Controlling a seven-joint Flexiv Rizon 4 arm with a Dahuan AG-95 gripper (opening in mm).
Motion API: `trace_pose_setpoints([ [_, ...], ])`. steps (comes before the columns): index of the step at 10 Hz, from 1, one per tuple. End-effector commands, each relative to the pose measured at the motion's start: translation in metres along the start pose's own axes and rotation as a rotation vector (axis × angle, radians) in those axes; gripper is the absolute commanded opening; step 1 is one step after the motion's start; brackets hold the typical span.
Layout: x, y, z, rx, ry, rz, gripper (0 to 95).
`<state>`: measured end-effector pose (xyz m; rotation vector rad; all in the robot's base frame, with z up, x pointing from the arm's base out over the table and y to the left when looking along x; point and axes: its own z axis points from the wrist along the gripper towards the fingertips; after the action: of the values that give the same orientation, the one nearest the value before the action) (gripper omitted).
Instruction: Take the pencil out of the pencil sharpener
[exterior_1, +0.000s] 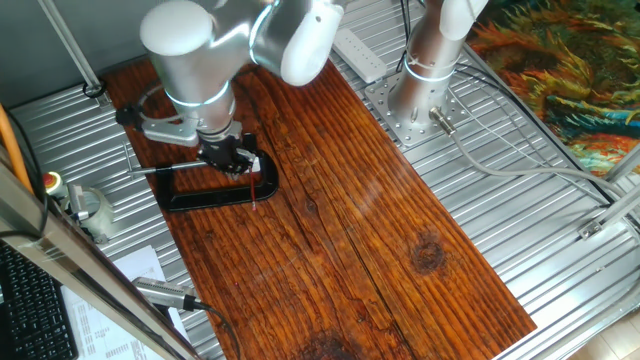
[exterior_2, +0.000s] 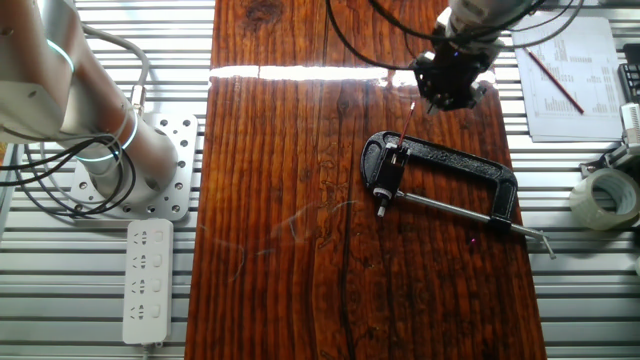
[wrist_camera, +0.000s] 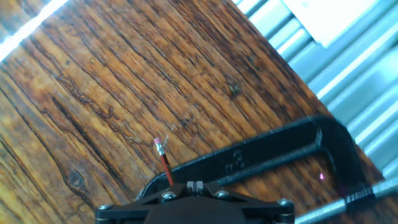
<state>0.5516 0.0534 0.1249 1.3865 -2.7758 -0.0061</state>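
On the dark wooden board (exterior_1: 350, 230) lies the black C-shaped clamp (exterior_2: 455, 165), its silver screw rod (exterior_2: 450, 208) running along its open side; the gripper (exterior_1: 232, 155) hangs just above the clamp's jaw end; in the hand view the pencil (wrist_camera: 165, 167) shows as a thin red stick rising from behind the fingers at the bottom edge, its pale tip pointing away over the board; the fingers are closed on nothing, and the pencil stands clear of them at the clamp's end; in one fixed view the red stick slants down below the gripper beside the clamp's end, and in the other fixed view a thin line runs up from the clamp's end, clear of the gripper; the pencil sharpener (exterior_2: 396, 155) is a tiny whitish block at that end of the clamp; whether the pencil's point is inside it cannot be told; a roll of tape (exterior_2: 605, 197) and a printed sheet (exterior_2: 565, 80) lie on the metal table (exterior_2: 580, 300) beside the board.
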Motion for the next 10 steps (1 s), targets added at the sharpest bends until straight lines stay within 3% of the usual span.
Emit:
trace_pose_setpoints([
  [1, -0.0017, -0.0005, 0.0090, -0.002, -0.014, -0.046, 0.0],
  [3, -0.0022, -0.0005, 0.0143, 0.000, -0.010, -0.068, 0.0],
  [5, -0.0020, -0.0005, 0.0151, 0.012, 0.016, -0.053, 0.0],
  [9, -0.0028, 0.0003, 0.0163, 0.013, 0.013, -0.064, 0.0],
  [10, -0.0040, 0.0019, 0.0169, 0.025, 0.013, -0.051, 0.0],
])
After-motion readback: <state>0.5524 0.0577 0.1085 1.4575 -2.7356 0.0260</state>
